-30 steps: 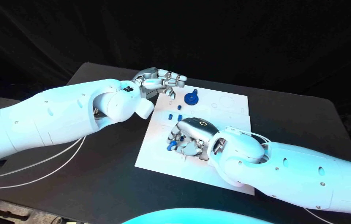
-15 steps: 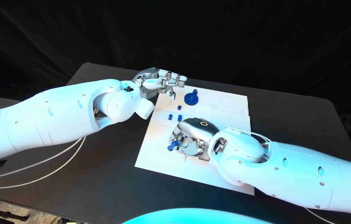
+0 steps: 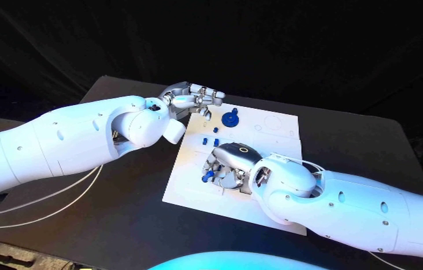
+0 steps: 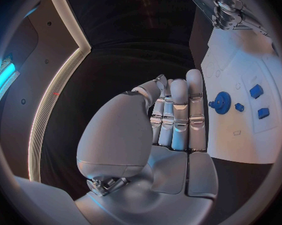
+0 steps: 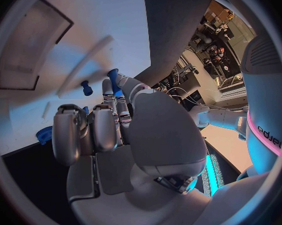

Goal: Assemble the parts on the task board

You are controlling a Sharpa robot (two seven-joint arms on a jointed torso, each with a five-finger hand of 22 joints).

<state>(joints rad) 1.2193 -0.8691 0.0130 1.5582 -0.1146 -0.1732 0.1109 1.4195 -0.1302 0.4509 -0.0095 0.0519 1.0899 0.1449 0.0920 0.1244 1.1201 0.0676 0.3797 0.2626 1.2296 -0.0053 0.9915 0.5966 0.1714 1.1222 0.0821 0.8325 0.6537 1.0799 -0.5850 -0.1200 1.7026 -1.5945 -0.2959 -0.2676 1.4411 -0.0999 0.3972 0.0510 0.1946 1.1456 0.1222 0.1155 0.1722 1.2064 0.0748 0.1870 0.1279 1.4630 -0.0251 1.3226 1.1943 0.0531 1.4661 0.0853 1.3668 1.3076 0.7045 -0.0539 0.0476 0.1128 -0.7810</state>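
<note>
Right hand [image 3: 231, 163] low over task board [image 3: 273, 206] centre, barely shifted in 1 s, pinching blue part [image 5: 112, 76]: insertion probably ongoing. Left hand [image 3: 192, 98] idle at board's far corner, fingers together, empty.

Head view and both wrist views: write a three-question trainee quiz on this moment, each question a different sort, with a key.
1. True or false: the left hand holds a blue part.
2. Which hand is over the middle of the task board? A. left B. right C. neither
3. Fill in: the blue gear lies on the board near the ____ hand.

Key
1. False; in the left wrist view its fingers lie together with nothing in them.
2. B; the right hand pinches a small blue part there.
3. Left.
</note>
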